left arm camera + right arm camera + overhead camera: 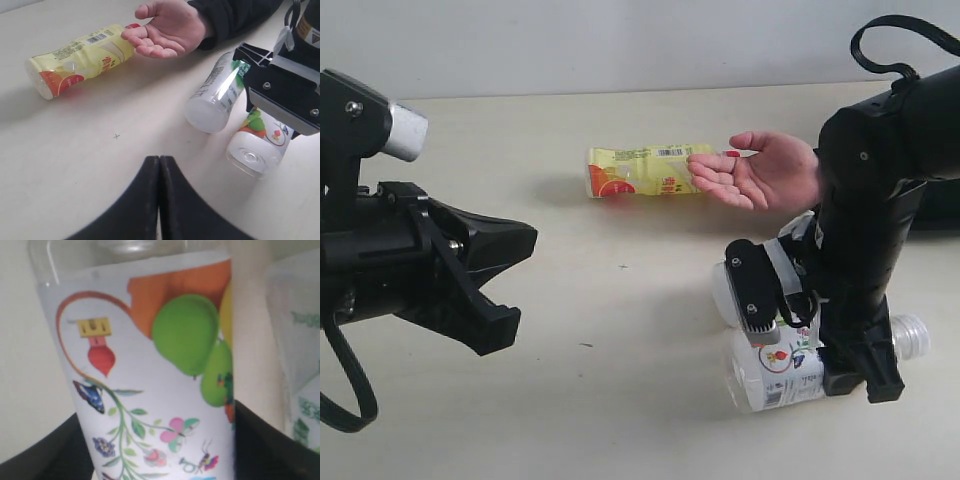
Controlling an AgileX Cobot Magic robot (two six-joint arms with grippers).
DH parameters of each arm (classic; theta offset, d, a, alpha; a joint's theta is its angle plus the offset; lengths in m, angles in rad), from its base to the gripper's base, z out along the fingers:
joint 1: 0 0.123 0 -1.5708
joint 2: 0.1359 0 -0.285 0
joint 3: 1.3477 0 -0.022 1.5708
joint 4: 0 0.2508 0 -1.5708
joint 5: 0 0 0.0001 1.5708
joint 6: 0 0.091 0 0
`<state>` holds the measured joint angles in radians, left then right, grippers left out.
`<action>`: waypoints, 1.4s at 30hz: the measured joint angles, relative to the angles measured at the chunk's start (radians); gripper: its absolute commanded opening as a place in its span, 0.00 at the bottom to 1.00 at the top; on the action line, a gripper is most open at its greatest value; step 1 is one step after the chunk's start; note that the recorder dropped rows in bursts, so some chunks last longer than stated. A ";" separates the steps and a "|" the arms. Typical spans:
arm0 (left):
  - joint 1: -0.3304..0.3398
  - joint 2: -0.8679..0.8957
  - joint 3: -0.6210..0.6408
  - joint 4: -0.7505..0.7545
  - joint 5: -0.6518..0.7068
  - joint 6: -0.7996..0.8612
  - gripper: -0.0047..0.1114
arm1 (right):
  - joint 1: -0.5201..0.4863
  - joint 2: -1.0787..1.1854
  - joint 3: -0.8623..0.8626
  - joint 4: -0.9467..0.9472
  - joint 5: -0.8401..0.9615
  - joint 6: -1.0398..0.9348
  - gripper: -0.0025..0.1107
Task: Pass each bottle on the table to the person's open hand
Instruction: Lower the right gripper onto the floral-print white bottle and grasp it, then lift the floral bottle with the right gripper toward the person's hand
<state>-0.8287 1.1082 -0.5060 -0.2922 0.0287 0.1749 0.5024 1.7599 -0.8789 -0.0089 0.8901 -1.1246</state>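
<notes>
The pale desk (620, 420) is carrying everything, and the open hand (760, 172) is lying palm-up over its far middle, so the rest is being placed from that hand. The right pincer (808, 335) is hanging just on the exterior camera's side of the hand. Its jaws are standing wide astride the flower-printed bottle (782, 372), though I cannot tell whether they are pressing it. That bottle is lying on its side with its long axis crossing the jaws, base pointing toward the left pincer (159, 162) and neck away from it, so the carry to the hand is looking short, chiefly up and back. The left pincer is hanging well apart from the hand, jaws pressed together on nothing. The green-printed bottle (215, 97) is lying between the flowered one and the hand, just beside the former. The yellow bottle (640, 172) is lying beside the hand, its red cap at the hand's edge. The right wrist view is showing the flowered label filling the pincer's gap. The left wrist view is showing both clear bases, which the exterior view is partly hiding.
</notes>
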 measured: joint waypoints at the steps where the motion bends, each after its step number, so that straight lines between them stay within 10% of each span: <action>1: 0.000 0.000 0.000 0.000 0.000 0.000 0.05 | 0.000 0.000 0.000 0.000 0.014 0.000 0.02; 20: 0.000 0.000 0.000 0.000 0.000 0.000 0.05 | 0.000 -0.218 -0.037 0.024 0.205 0.065 0.02; 42: 0.000 0.000 0.000 0.000 0.000 0.000 0.05 | 0.000 -0.127 -0.487 -0.302 -0.088 1.274 0.02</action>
<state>-0.8287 1.1082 -0.5060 -0.2922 0.0287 0.1749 0.5024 1.6326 -1.3663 -0.3106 0.8018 0.1492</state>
